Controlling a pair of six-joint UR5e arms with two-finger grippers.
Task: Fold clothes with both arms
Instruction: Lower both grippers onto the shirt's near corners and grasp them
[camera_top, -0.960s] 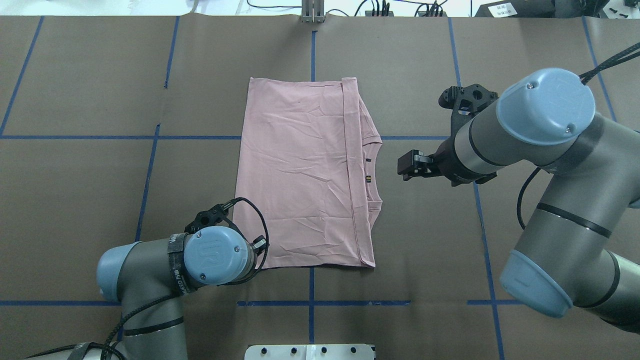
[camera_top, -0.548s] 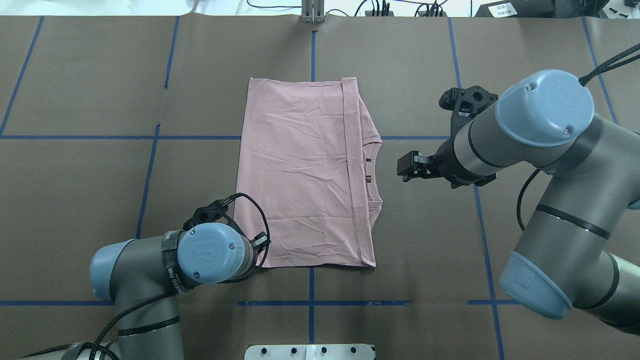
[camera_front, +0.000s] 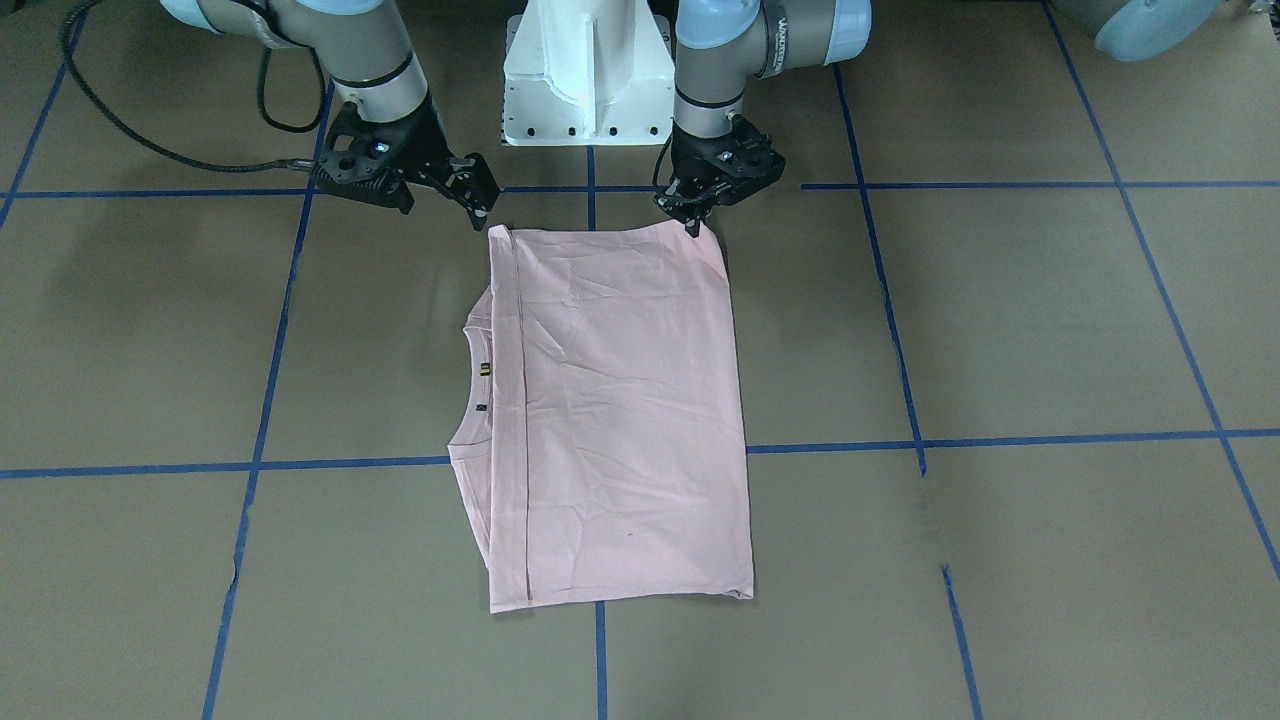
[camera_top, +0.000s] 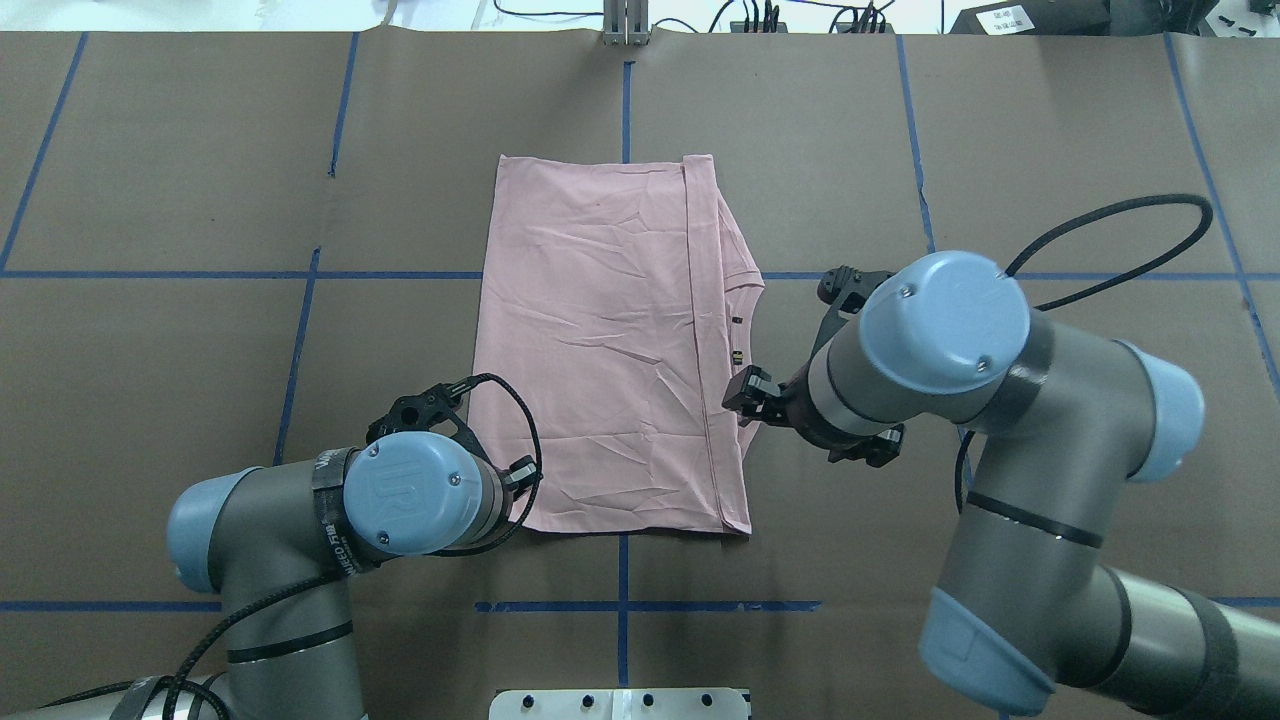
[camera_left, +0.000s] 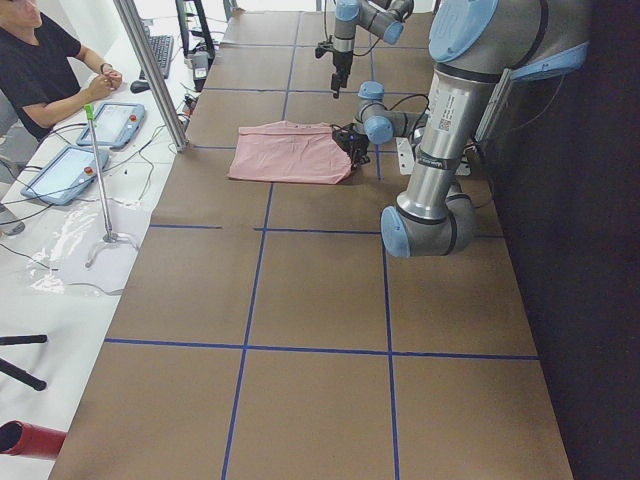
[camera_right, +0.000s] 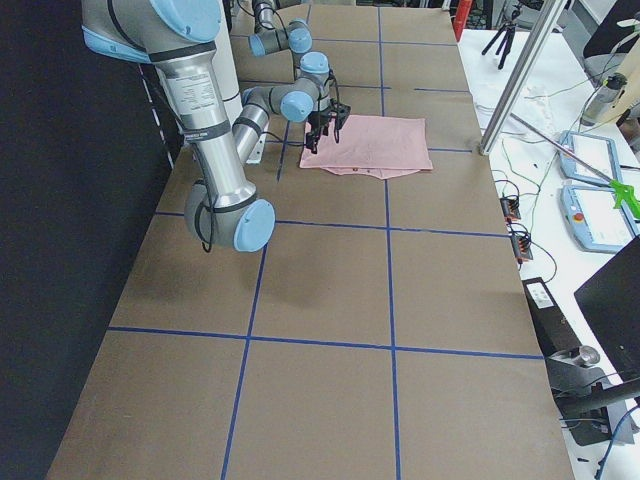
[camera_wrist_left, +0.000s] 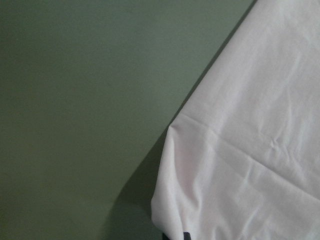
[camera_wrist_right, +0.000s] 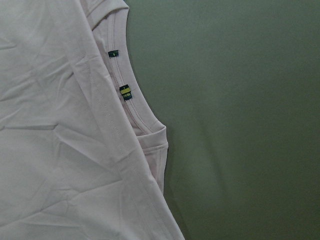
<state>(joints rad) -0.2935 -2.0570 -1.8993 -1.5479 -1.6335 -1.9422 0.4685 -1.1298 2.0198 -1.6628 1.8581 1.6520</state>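
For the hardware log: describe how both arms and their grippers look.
Both the left arm and the right arm are grey-silver jointed tubes with rounded light-blue joint caps, some embossed UR. The left gripper and right gripper are black and two-fingered. A black cable loops from each wrist, and a black strap with white lettering wraps the left arm.

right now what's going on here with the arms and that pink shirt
A pink T-shirt is being folded: it lies flat on the table, partly folded, collar on the robot's right. The robot's left end effector is down at the shirt's near left corner; it grips the cloth. The right end effector hovers, apparently open, by the collar edge.
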